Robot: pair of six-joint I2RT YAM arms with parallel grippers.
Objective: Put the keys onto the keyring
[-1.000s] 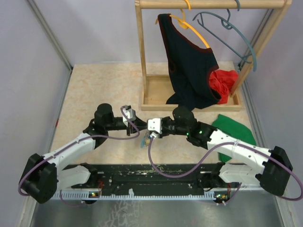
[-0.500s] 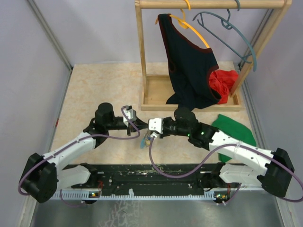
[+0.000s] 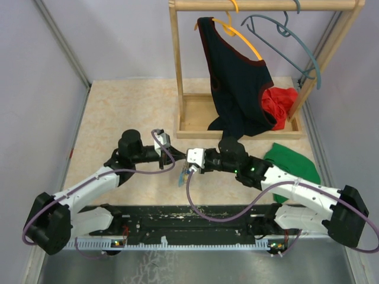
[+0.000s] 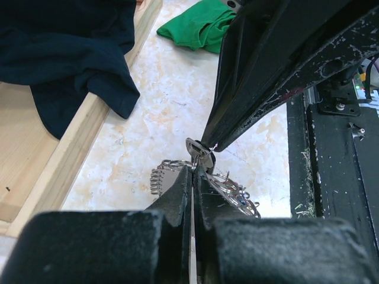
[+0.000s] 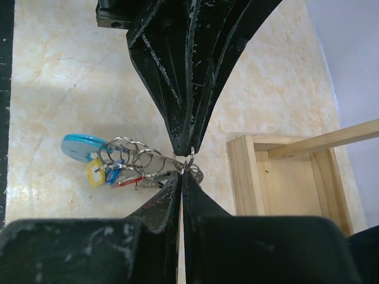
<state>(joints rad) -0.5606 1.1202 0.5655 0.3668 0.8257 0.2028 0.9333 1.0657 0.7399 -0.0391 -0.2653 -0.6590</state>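
Here, at mid-bench: left end effector (image 4: pixel 192 173) clenched, fingers pressed flat together, pinching a small wire ring. Right end effector (image 5: pixel 180 176) likewise clenched, tips nipping a small silver wire ring, though hard to make out exactly. Tips of the two almost touching, nose to nose, with only that small ring between.

Keyring (image 5: pixel 131 155) hanging off the pinch to one side: a run of thin grey wire loops, overlapping, ending in a thick light-blue curved piece (image 5: pixel 82 147). Keys (image 5: pixel 127 180) bunched under the loops: tiny, one red head, one blue, silver blades, plus a yellow square tag (image 5: pixel 95 172). Short grey coil visible in the left wrist view. Clear of the surface.

Bench (image 5: pixel 53 77) pale beige with a marbled pattern, dull shadow beneath the bunch. Plain lilac-grey walls (image 3: pixel 118 35) on three sides. Black rail (image 3: pixel 195 216) along the near edge, scuffed white.

Farther back: wooden rack (image 3: pixel 176 77) with a boxed base. On its bar a yellow hanger (image 3: pixel 240 35) carrying a dark navy top (image 3: pixel 237 89), hem spilling into the base, and a bare grey-blue hanger (image 3: pixel 290 35). Red cloth (image 3: pixel 283 102) in the base corner. Green cloth (image 3: pixel 296 161) crumpled on the bench by the right arm. Purple cables (image 3: pixel 195 204) looping near the pinch.
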